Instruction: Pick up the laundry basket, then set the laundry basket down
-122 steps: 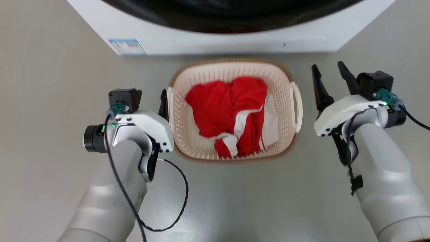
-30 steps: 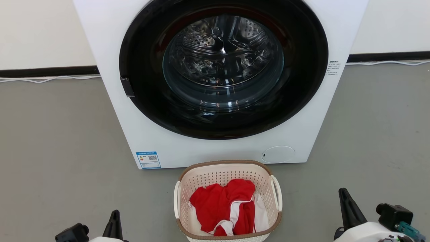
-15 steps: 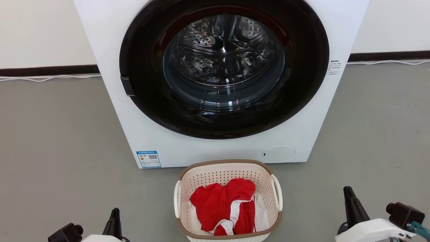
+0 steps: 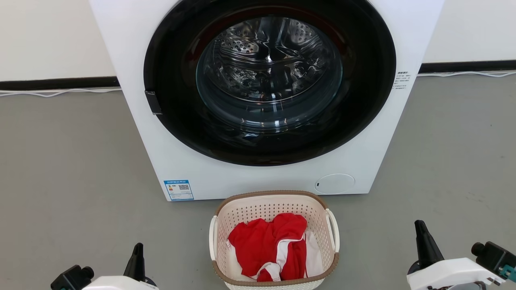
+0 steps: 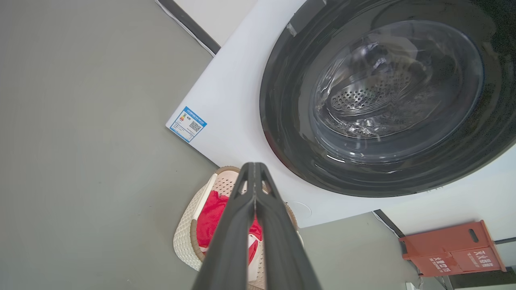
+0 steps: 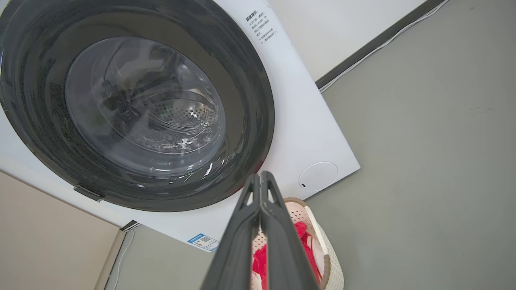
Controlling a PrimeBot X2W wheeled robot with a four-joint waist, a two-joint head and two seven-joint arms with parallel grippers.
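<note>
Cream perforated plastic: laundry basket (image 4: 266, 209) stands on the floor (image 4: 60, 161) at bottom centre of the head view, just before the washing machine (image 4: 129, 60). Handles face frame left and right, long axis runs across the frame. Left gripper (image 4: 138, 247) at lower left and right gripper (image 4: 419, 224) at lower right flank it, both well apart.

Left wrist view: jaws pressed together, empty; basket low, partly behind them.

Right wrist view: jaws likewise closed on nothing; basket at bottom, just right.

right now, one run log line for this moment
laundry basket: on floor before washing machine, red cloth inside | left gripper: shut, empty | right gripper: shut, empty
</note>
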